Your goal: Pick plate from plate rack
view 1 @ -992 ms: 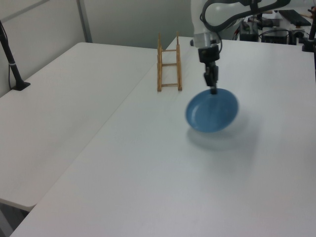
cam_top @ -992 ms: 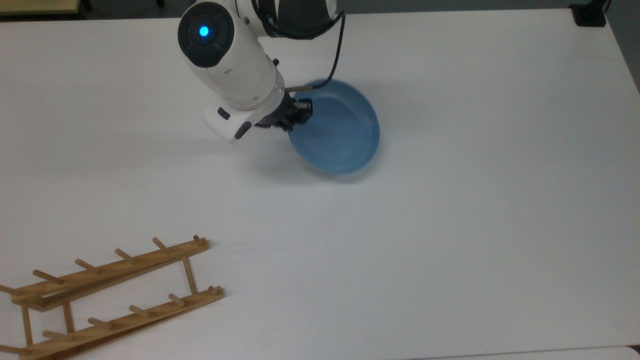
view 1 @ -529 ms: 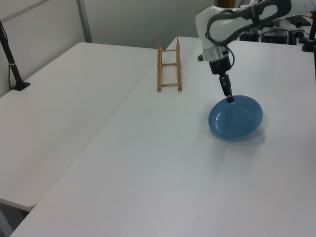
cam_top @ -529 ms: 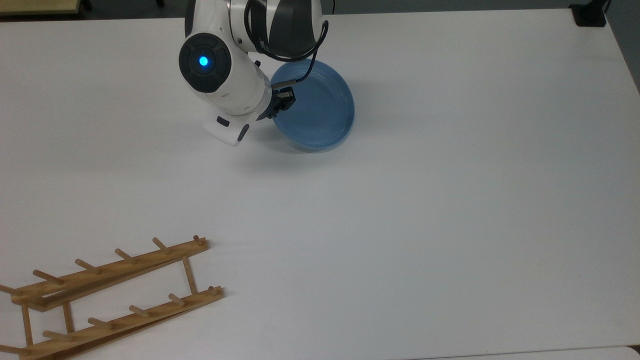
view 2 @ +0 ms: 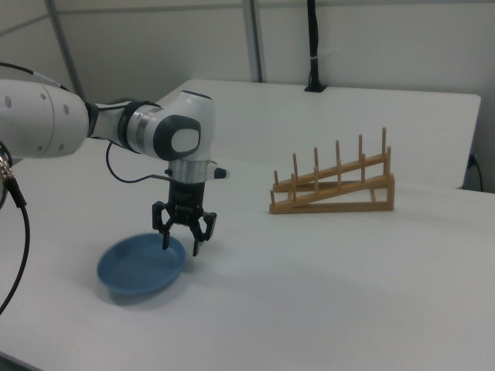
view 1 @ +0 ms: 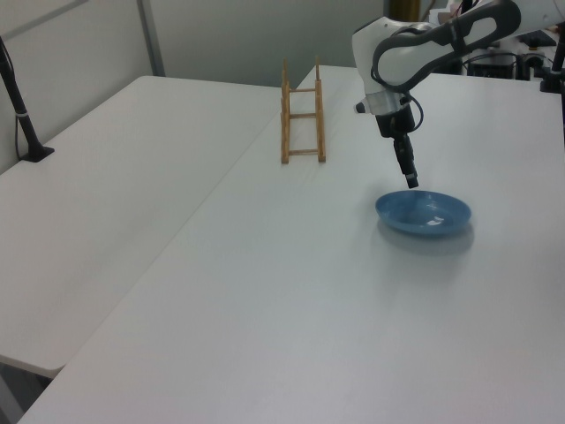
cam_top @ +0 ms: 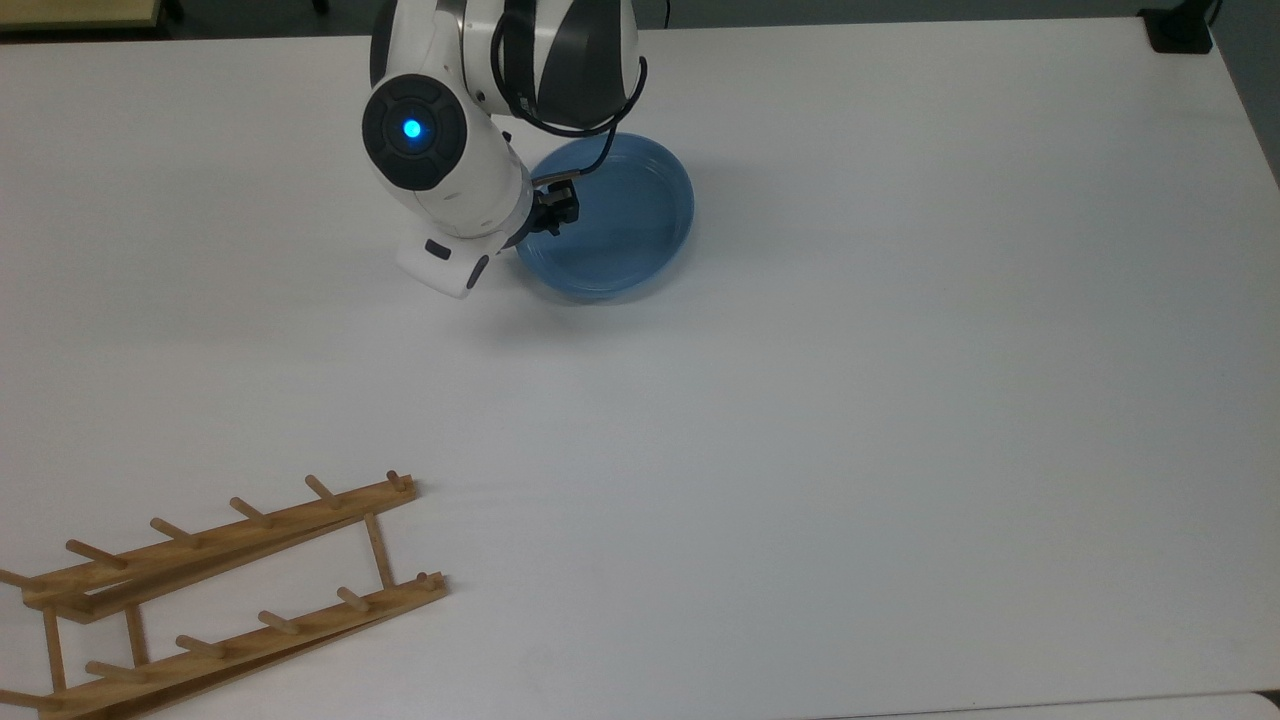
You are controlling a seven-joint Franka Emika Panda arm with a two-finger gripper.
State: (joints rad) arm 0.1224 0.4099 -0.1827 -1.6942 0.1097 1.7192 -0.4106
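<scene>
Right view showed the plate (view 2: 141, 267) tilted, still settling onto the white desk (view 2: 325, 294), well apart from the plate rack (view 2: 334, 187), which stood empty farther along the desk toward the right view's right. The jaws (view 2: 179, 244) hung apart just over the plate's rim on the side nearest the rack, one fingertip above the inside of the plate and the other outside the rim, gripping nothing. Whether the fingertips touched the rim could not be told.

In the top view the plate (cam_top: 620, 215) sat near the desk's far edge, with the jaws (cam_top: 552, 212) over its edge on the top view's left, and the arm's white wrist covering part of that edge. The plate rack (cam_top: 225, 600) lay in the bottom-left corner of the top view, far from the plate, its two rails with upright pegs joined by crossbars.

In the left view the plate (view 1: 424, 213) was settling onto the desk (view 1: 291, 309) in front of the plate rack (view 1: 301, 113), and the jaws (view 1: 411, 181) pointed down just above the plate's rim.
</scene>
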